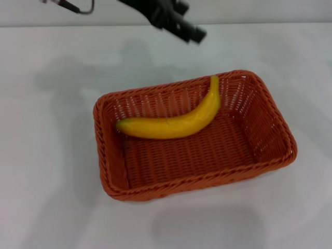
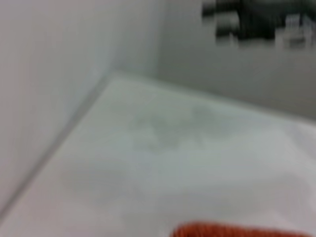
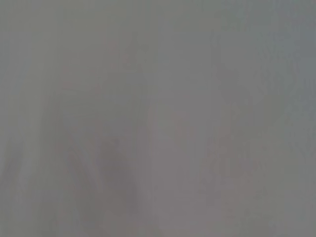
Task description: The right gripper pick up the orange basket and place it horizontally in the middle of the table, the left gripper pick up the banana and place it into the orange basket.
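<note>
The orange basket [image 1: 270,111] lies lengthwise across the middle of the white table [image 1: 46,171] in the head view. The yellow banana [image 1: 179,122] rests inside it along the far wall, one end propped on the far right side and its other end near the left wall. My left gripper [image 1: 193,33] hangs above the table behind the basket's far rim, apart from the banana and holding nothing. A strip of the basket rim [image 2: 237,231] shows in the left wrist view. The right gripper is out of view; the right wrist view shows only a plain grey surface.
The table's back edge meets a pale wall [image 1: 270,10] just behind the left gripper. A thin cable [image 1: 78,9] hangs at the top left. White tabletop surrounds the basket on all sides.
</note>
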Robot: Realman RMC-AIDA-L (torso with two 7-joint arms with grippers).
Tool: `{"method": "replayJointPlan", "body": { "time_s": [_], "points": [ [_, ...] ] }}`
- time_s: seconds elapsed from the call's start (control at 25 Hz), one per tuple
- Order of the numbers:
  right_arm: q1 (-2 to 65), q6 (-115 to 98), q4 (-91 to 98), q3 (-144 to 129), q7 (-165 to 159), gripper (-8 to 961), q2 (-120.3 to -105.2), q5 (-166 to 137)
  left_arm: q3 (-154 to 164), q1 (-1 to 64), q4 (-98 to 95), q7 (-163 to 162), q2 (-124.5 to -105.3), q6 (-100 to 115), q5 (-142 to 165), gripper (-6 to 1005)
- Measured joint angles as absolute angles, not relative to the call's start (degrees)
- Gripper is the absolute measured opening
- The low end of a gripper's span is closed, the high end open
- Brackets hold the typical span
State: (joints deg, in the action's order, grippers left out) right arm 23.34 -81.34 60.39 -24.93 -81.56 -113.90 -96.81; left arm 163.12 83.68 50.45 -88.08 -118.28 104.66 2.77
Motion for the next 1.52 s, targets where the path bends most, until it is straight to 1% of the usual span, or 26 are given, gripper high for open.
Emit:
{"method": "replayJointPlan", "body": {
  "time_s": [0.04, 0.08, 0.24, 0.48, 0.56, 0.64, 0.68, 0.72, 0.84, 1.04, 1.08, 1.12, 1.36, 1.4, 1.48, 1.52],
  "points": [
    [23.23, -81.65, 60.02, -24.82, -80.76, 575, -114.02, -96.01, 163.13, 83.49, 50.69, -87.95, -118.26, 104.85, 2.42, 894],
    [23.02, -82.11, 59.40, -24.61, -79.59, 575, -114.24, -94.78, 163.13, 81.80, 52.59, -87.07, -118.24, 106.53, -1.00, 894],
    [22.39, -83.59, 57.43, -24.68, -76.62, 575, -114.28, -91.06, 163.13, 72.81, 59.80, -85.60, -118.10, 113.23, -18.44, 894],
    [22.33, -83.97, 55.47, -24.51, -76.74, 575, -113.98, -90.50, 163.13, 57.18, 65.44, -86.62, -117.75, 115.94, -35.18, 894],
    [22.31, -83.80, 54.77, -24.44, -76.43, 575, -114.15, -90.46, 163.13, 52.58, 66.27, -86.62, -117.95, 115.96, -39.53, 894],
    [22.33, -83.36, 53.52, -24.41, -75.70, 575, -114.34, -90.17, 163.10, 45.89, 66.31, -86.58, -118.10, 115.57, -47.35, 894],
    [22.32, -83.24, 53.00, -24.40, -75.34, 575, -114.36, -90.07, 163.10, 45.89, 66.31, -86.58, -118.10, 115.57, -47.35, 894],
    [22.33, -83.16, 52.29, -24.41, -74.80, 575, -114.40, -89.91, 163.08, 40.38, 65.04, -86.51, -118.31, 114.31, -53.68, 894],
    [22.30, -82.63, 50.29, -24.29, -72.85, 575, -114.58, -89.24, 163.04, 33.72, 61.92, -85.39, -118.75, 111.48, -60.89, 894],
    [21.80, -81.30, 44.81, -24.20, -66.58, 575, -114.86, -83.33, 163.01, 26.71, 53.64, -79.40, -118.96, 106.15, -65.05, 893],
    [21.67, -81.27, 43.15, -24.21, -64.40, 575, -114.87, -81.18, 162.98, 24.74, 48.97, -74.62, -119.04, 104.31, -66.36, 893],
    [21.53, -81.26, 41.92, -24.21, -62.77, 575, -114.87, -79.78, 162.98, 24.74, 48.97, -74.62, -119.04, 104.31, -66.36, 893],
    [21.19, -79.94, 35.93, -24.23, -54.50, 575, -114.83, -73.73, 162.94, 20.64, 34.38, -60.57, -119.27, 100.23, -72.20, 893],
    [21.24, -79.69, 35.11, -24.25, -53.94, 575, -114.69, -73.61, 162.92, 20.01, 31.46, -56.95, -119.26, 99.90, -73.35, 893],
    [21.78, -79.58, 31.53, -24.26, -52.49, 575, -113.44, -73.26, 162.88, 18.99, 27.08, -50.75, -119.27, 99.31, -75.43, 893],
    [21.95, -79.58, 30.54, -24.26, -52.11, 575, -113.11, -73.11, 162.86, 18.58, 25.14, -48.12, -119.27, 99.04, -76.24, 893]
  ]
}}
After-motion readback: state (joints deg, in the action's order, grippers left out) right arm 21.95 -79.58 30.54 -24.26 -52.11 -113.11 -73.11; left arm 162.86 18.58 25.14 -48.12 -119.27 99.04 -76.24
